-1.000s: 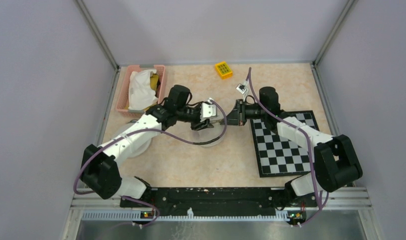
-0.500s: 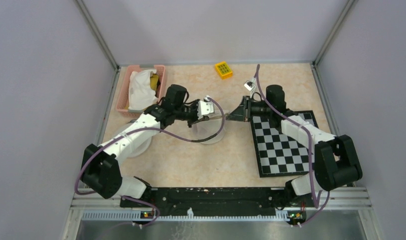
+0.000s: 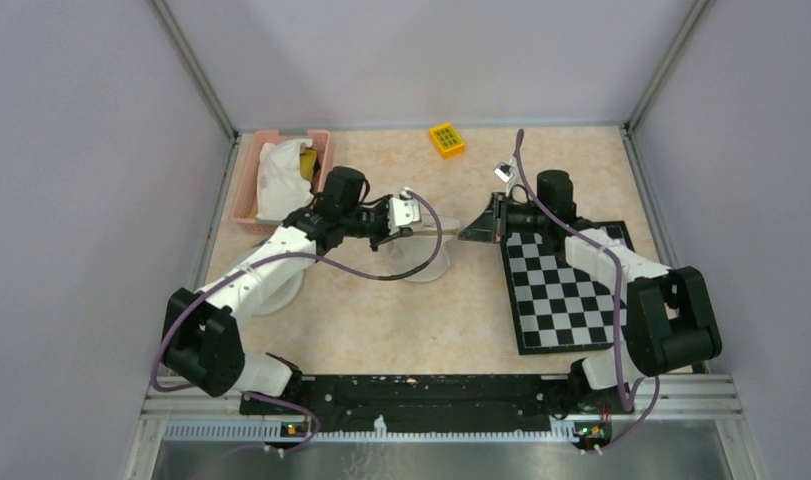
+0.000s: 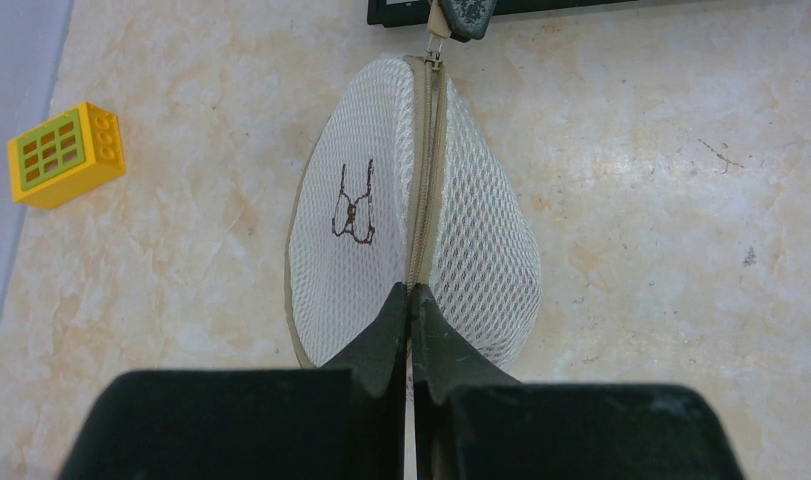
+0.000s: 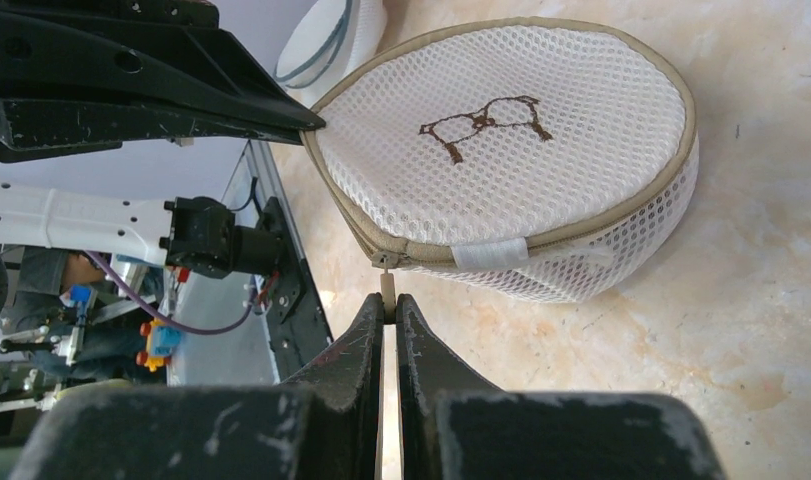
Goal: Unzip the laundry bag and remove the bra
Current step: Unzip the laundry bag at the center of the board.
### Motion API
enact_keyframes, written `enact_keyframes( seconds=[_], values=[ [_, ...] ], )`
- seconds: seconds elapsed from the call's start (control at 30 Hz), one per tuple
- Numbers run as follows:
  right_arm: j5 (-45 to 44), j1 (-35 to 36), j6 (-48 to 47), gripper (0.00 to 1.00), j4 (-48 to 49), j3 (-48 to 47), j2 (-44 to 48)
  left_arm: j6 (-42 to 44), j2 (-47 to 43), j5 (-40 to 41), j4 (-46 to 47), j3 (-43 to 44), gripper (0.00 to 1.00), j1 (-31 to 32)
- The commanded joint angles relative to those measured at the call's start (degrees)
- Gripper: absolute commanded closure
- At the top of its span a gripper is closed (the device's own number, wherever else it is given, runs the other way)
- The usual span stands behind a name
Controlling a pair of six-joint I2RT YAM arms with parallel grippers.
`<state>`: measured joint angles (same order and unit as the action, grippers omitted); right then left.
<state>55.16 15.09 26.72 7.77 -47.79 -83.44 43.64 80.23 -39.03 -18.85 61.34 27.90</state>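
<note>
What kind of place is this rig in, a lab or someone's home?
Most likely a robotics lab test cell, not a home: plain panel walls on aluminium framing enclose the table, a checkerboard calibration board lies on it, and props like a yellow toy brick sit about.

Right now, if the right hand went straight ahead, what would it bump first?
The right hand would probably meet the mesh laundry bag, just past the zipper pull it pinches.

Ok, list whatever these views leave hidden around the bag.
- Bra: unseen in both wrist views; the laundry bag mesh hides it.
- Zipper near end: left wrist view, behind the left end effector.
- Pink basket contents: top view, too small, white cloth on top.
</note>
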Motion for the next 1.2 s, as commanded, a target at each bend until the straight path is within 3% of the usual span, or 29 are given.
enact_keyframes(
  seconds=[0.0, 0.33, 0.53, 0.73, 0.87, 1.0, 1.17],
  values=[
    [-1.59, -2.17, -2.71, 1.0, -0.6, -1.08, -0.63, 1.16, -1.04, 1.16, -0.15, -1.17, 1.0, -2.47],
    [-2.72, -2.25, -4.7, 1.0, -1.59, -0.17, -1.81, 1.98, -0.97, 0.53, -0.13, -2.72, 1.0, -3.11],
    [-1.44, -1.88, 2.08, 1.0, 4.6, -0.67, -2.9, 0.45, -0.11, -0.46, 0.01, -2.72, 1.0, -3.15],
    [-0.12, -0.57, 1.05, 1.0, 2.43, -3.34, -3.89, 0.66, 0.46, -5.69, -9.88, -1.15, 0.99, -0.76],
    [0.16, 1.64, -3.37, 1.0, -0.81, -1.02, -3.36, -0.09, -2.09, -4.91, -11.07, -5.15, 0.76, 0.94],
    [-2.04, 6.05, -11.61, 1.0, -7.26, -0.67, -3.32, -7.32, -3.85, -3.6, -9.1, -7.01, 0.53, -0.53],
    [-9.41, 8.72, -22.26, 1.0, -16.72, -3.73, -6.7, -16.27, -4.94, -10.38, -5.43, -7.58, 0.47, -5.0]
  ],
)
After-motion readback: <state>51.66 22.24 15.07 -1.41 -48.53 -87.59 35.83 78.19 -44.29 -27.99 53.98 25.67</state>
